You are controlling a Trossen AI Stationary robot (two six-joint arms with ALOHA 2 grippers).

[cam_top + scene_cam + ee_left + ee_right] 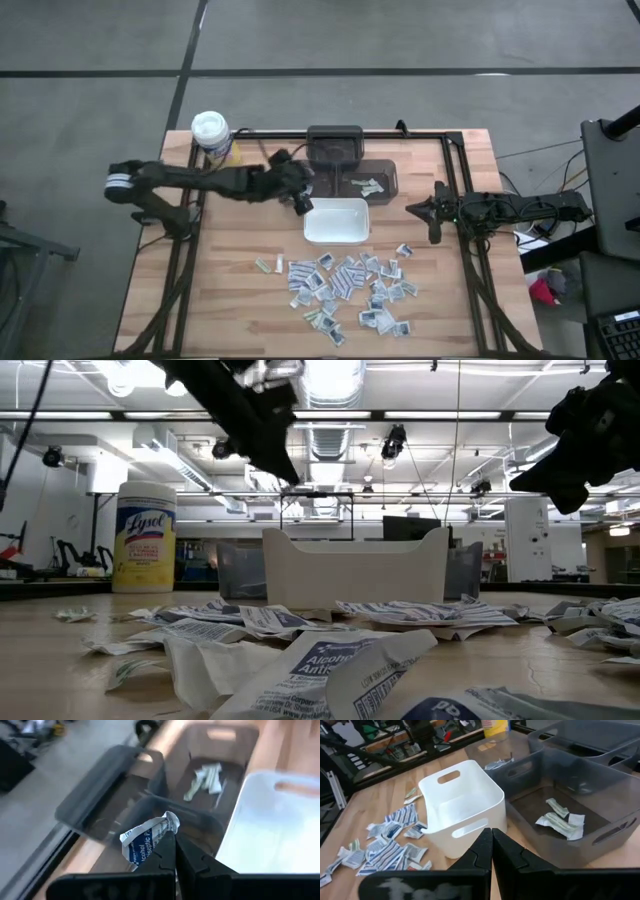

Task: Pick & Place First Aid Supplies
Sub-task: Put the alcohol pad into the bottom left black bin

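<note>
My left gripper point(172, 851) is clamped tight on one crinkled, white-and-blue printed packet point(147, 837), held above the smoky, translucent grey bins point(375, 178) at upper centre. Beside them sits the smooth white tray point(337, 222). The other flat sealed packets point(345, 290) lie scattered over the wooden table point(230, 290), lower centre. My right gripper point(491, 847) waits at the table's right, fingers pressed together, empty.

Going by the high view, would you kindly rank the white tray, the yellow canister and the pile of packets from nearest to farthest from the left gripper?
The left gripper, jaws shut on a packet, hangs beside the tray's left corner.
1. White tray: just to its right, table centre.
2. Yellow canister: at the table's back-left corner.
3. Pile of packets: along the front edge; only slightly farther than the canister.
</note>
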